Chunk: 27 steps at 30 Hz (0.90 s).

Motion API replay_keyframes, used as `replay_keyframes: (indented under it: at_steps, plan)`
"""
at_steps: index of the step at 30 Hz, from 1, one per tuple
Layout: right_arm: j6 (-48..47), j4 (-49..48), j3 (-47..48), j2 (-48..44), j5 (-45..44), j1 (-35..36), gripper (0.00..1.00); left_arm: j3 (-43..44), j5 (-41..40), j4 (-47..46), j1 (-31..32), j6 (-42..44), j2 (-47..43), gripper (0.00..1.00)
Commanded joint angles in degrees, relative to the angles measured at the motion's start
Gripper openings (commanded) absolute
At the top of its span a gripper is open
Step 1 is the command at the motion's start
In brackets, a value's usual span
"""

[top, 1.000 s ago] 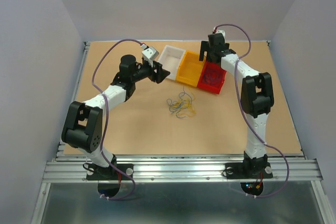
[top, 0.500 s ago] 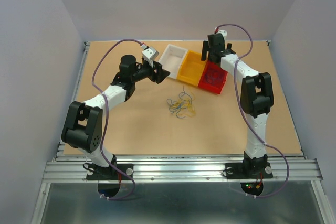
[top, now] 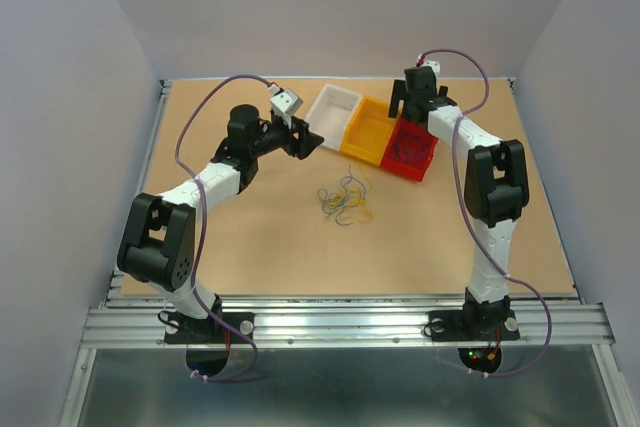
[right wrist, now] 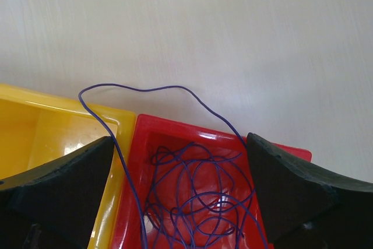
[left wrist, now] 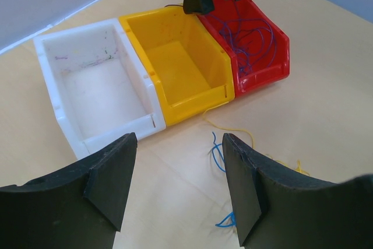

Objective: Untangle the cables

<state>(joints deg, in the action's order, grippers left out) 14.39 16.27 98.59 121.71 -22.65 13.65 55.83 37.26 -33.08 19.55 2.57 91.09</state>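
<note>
The tangled cables (top: 345,199) lie near-left of the red bin (top: 405,171) — closer to the left gripper (left wrist: 178,161), fingers spread, than the right gripper (right wrist: 179,144), likewise spread above that bin.

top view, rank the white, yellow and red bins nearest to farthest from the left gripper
1. white bin, just right of the left gripper
2. yellow bin, middle of the row
3. red bin, right end of the row
</note>
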Motion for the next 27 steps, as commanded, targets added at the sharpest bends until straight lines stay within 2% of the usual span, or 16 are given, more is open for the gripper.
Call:
replay_keyframes:
  at_steps: [1, 13, 27]
  plan:
    - [1.43, -2.12, -3.22, -4.55, 2.62, -1.17, 1.0, 0.94, 0.27, -1.55, 0.49, 0.86, -0.47, 0.72]
    - [1.78, -4.84, -7.35, -6.31, 2.7, -2.14, 1.0, 0.94, 0.01, -1.46, 0.49, 0.86, -0.47, 0.72]
    - [-0.95, -5.64, -6.73, -10.35, 4.38, -2.14, 1.0, 0.94, -0.08, -1.28, 0.58, 1.04, -0.65, 0.72]
